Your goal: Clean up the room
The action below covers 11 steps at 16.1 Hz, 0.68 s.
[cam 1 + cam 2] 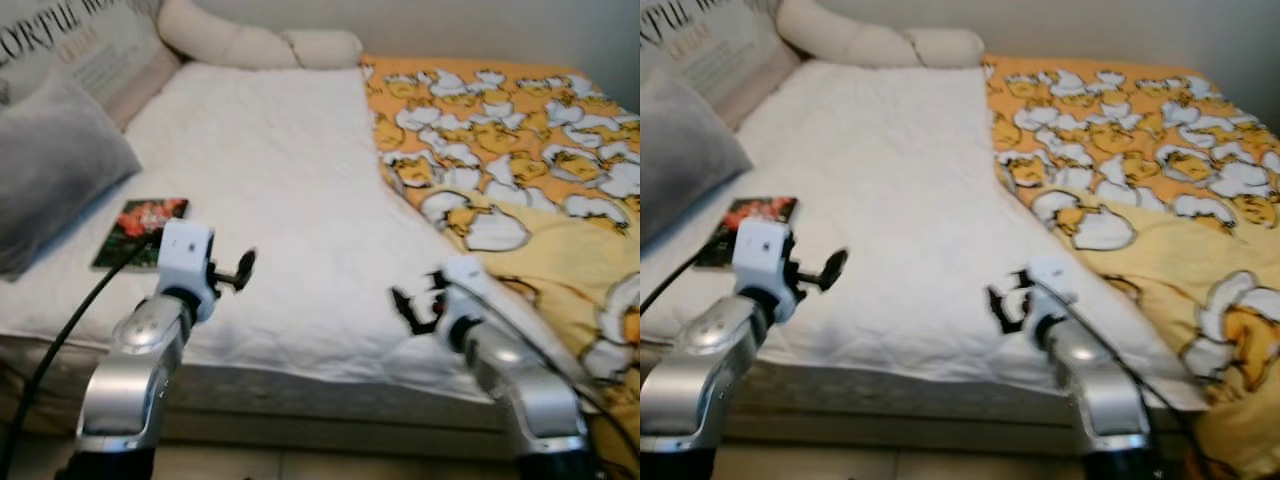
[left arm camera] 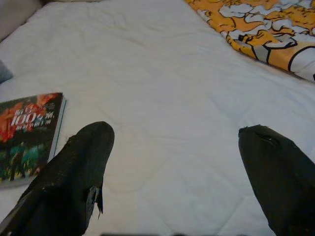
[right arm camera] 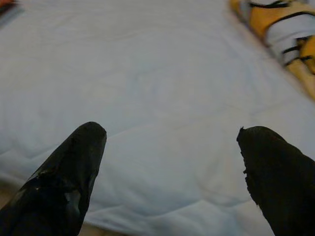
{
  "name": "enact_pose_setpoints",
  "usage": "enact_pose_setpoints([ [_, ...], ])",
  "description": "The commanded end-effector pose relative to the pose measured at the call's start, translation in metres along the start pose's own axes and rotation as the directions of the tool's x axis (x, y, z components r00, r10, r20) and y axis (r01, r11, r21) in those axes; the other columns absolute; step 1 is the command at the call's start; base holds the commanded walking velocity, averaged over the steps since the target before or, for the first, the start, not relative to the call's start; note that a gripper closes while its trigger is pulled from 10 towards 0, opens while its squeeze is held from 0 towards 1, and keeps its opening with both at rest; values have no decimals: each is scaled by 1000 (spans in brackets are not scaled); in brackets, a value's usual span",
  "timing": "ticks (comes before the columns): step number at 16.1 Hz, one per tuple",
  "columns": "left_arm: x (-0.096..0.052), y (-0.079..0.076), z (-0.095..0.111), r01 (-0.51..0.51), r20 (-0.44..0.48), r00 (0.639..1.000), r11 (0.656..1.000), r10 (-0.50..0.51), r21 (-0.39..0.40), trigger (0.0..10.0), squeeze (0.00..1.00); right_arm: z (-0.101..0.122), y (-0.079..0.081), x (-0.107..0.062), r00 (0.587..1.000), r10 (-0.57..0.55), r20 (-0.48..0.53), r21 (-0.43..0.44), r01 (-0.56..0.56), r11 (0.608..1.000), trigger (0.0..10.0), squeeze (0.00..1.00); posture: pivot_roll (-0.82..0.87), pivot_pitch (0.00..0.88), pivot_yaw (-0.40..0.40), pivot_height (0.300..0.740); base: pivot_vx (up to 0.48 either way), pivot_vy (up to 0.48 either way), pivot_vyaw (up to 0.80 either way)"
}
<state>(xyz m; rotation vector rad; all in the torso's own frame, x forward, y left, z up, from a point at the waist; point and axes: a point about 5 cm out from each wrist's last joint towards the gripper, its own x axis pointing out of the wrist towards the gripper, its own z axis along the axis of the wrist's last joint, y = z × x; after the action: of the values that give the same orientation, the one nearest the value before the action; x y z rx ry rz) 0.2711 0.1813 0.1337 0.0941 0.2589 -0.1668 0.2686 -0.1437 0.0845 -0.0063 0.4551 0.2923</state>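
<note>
Seen from the foot of a bed [image 1: 270, 200]: white quilted mattress, with a yellow duck-print blanket [image 1: 520, 150] pushed to the robot's right. Lying flat near the mattress's left edge, beside a grey pillow [image 1: 50, 170] cut off by the frame, a book [image 1: 140, 232], its cover lettering too small to read. Raised over the near edge, left gripper [image 2: 177, 157] and right gripper [image 3: 172, 157], fingers spread wide, holding nothing. Head views slightly blurred.

Two silver arms, white wrist housings, black two-fingered left hand [image 1: 243, 268] (black cable trailing), right hand [image 1: 408, 308]
</note>
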Motion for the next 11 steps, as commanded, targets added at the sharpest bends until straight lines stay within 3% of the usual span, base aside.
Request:
enact_pose_setpoints([
  [1,1,-2,3,4,6,1000,1000,-4,-2,10000,1000,4,-6,-1,1000,-23,13,-6,23,1000,10000,1000,-25,0,4,740,0,-352,0],
  [3,2,-3,3,7,6,1000,1000,-7,0,10000,1000,2,-7,-1,1000,-29,3,-1,29,1000,10000,0,-27,0,7,740,0,-343,0],
  [11,2,-3,3,14,1,1000,1000,-14,12,10000,1000,2,-6,1,1000,-13,-7,-16,13,1000,10000,0,-27,0,7,740,0,-344,0],
])
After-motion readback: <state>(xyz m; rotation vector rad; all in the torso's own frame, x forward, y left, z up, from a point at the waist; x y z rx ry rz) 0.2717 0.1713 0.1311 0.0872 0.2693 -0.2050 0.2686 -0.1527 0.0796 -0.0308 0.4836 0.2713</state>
